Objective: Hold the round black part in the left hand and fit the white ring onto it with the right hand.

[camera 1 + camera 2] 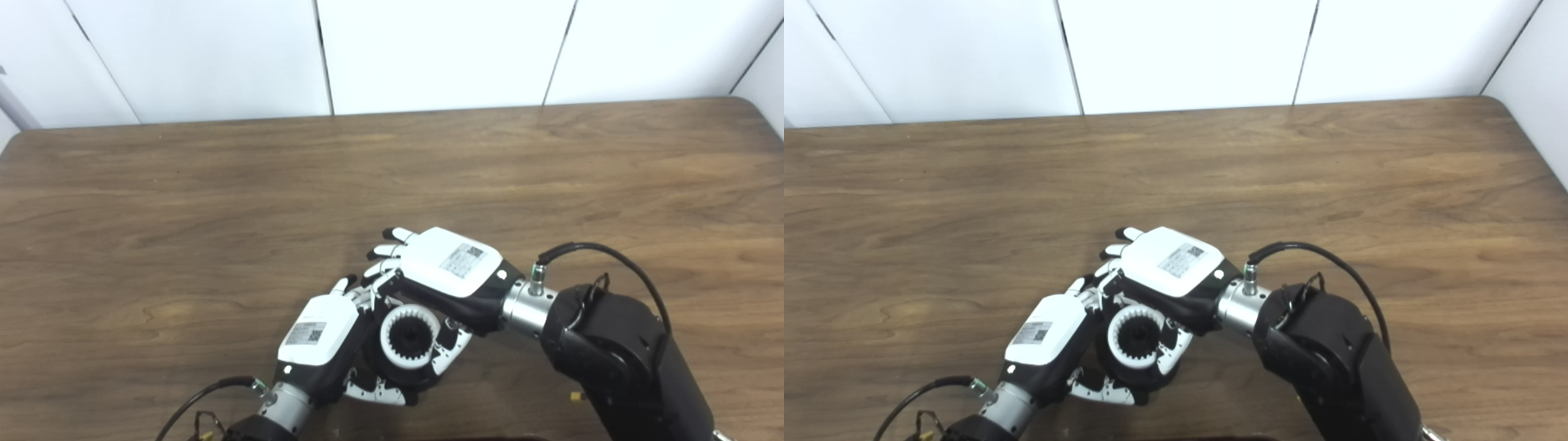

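Between both hands, fingers clasp the black part (392,367), barely hiding white ring (409,336).

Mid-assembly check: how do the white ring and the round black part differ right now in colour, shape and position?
The white ring is bright white with teeth around its inner edge; the round black part is dark, showing through the ring's opening and around its outside. The ring sits on top, facing the camera; the black part lies beneath, cradled by the left hand. The right hand reaches over the ring. Both are round and share one centre.
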### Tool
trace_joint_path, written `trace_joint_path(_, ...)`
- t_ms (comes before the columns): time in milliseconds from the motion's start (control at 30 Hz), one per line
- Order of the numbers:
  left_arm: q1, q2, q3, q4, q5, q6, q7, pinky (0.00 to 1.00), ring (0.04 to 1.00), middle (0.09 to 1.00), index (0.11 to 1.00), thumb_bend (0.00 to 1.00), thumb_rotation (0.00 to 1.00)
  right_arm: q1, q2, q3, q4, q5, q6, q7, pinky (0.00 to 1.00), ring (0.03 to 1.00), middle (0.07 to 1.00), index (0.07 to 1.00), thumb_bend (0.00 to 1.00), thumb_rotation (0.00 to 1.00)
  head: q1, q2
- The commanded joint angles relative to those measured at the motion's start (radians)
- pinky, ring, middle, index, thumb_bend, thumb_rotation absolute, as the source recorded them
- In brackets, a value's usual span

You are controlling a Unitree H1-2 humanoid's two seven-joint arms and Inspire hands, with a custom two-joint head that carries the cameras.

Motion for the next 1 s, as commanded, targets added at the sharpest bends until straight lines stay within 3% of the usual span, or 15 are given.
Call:
trace_joint_path(0,0.006,-0.007,-0.014,-0.035,0.008,-0.007,-0.015,1.0,0.888,0.82,0.484,0.52,0.06,-0.029,-0.008,-0.02,-0.005,0.014,-0.024,-0.06,1.0,0.923,0.813,0.484,0.52,0.13,0.0,0.002)
trace_joint_path(300,0.01,-0.012,-0.013,-0.048,-0.001,0.007,-0.03,1.0,0.89,0.816,0.484,0.52,0.06,-0.032,-0.046,-0.043,0.041,0.057,-0.037,-0.118,0.96,0.926,0.819,0.486,0.52,0.14,0.001,0.013)
trace_joint_path(400,0.008,-0.014,-0.013,-0.049,0.0,0.007,-0.03,1.0,0.892,0.819,0.484,0.52,0.06,-0.034,-0.052,-0.04,0.042,0.037,-0.02,-0.098,0.97,0.934,0.819,0.492,0.52,0.15,0.002,0.016)
trace_joint_path(433,0.007,-0.015,-0.013,-0.049,-0.001,0.007,-0.031,1.0,0.894,0.821,0.484,0.52,0.06,-0.036,-0.055,-0.038,0.041,0.031,-0.014,-0.088,0.98,0.941,0.829,0.606,0.69,0.28,0.002,0.017)
trace_joint_path(500,0.005,-0.016,-0.013,-0.049,0.002,0.009,-0.032,1.0,0.894,0.822,0.484,0.52,0.06,-0.036,-0.054,-0.036,0.034,0.021,0.005,-0.063,0.99,0.954,0.846,0.712,0.85,0.41,0.005,0.018)
trace_joint_path(633,0.001,-0.017,-0.013,-0.05,0.008,0.014,-0.044,1.0,0.896,0.824,0.484,0.52,0.06,-0.033,-0.054,-0.033,0.022,0.002,0.019,-0.045,0.99,0.962,0.87,0.775,0.97,0.52,0.009,0.02)
trace_joint_path(767,-0.003,-0.019,-0.014,-0.049,0.019,0.013,-0.046,1.0,0.893,0.823,0.484,0.52,0.06,-0.041,-0.046,-0.036,-0.002,-0.007,0.046,-0.016,0.99,0.974,0.89,0.807,1.0,0.59,0.009,0.021)
trace_joint_path(967,-0.009,-0.017,-0.014,-0.04,0.023,0.006,-0.041,1.0,0.884,0.815,0.484,0.52,0.06,-0.06,-0.034,-0.046,-0.031,0.011,0.076,0.0,0.97,0.978,0.912,0.831,1.0,0.58,0.008,0.024)
